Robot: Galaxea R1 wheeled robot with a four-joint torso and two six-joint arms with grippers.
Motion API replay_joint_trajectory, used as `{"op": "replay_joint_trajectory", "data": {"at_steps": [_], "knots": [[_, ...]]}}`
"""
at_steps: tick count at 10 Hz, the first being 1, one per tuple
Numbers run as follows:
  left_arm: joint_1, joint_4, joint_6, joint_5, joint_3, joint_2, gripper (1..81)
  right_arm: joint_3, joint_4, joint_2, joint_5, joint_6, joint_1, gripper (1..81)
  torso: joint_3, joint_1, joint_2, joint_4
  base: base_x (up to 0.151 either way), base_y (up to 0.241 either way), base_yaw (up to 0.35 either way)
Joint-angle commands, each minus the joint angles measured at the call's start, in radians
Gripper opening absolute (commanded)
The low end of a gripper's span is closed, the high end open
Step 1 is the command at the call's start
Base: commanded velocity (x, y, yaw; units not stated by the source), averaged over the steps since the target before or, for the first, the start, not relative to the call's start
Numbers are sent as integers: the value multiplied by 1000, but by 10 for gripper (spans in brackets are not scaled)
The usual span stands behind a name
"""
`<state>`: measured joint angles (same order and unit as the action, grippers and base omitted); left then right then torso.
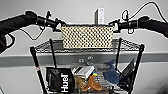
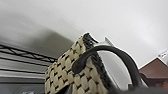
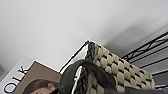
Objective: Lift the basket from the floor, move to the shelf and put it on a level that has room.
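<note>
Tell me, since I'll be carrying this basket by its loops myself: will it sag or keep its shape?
The basket will probably keep its shape: between the left gripper and right gripper its sides look straight, with no sag. It is likely light for its size, given the open weave. The handle arches without collapsing, so it seems fairly stiff.

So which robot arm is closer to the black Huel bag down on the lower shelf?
Left. The left gripper is at the basket's left end, on the side above the Huel bag. The right gripper is at the basket's other end, farther across the rack.
</note>
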<state>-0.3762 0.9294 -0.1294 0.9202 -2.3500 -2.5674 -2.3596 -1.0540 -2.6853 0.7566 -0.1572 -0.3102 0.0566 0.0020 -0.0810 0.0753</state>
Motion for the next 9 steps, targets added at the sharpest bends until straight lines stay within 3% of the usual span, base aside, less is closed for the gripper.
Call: {"op": "replay_joint_trajectory", "data": {"at_steps": [1, 4, 9], "knots": [[-160, -32, 8, 40, 92, 97, 811, 81, -3, 86, 49, 5, -163, 811, 0, 0, 0, 0, 0, 0, 0], [-181, -37, 10, 52, 190, 214, 811, 186, -15, 197, 38, 12, -180, 811, 1, 1, 1, 0, 0, 0, 0], [-235, -32, 8, 54, 293, 327, 811, 286, -14, 301, 35, 10, -190, 811, 1, 2, 1, 0, 0, 0, 0]]}}
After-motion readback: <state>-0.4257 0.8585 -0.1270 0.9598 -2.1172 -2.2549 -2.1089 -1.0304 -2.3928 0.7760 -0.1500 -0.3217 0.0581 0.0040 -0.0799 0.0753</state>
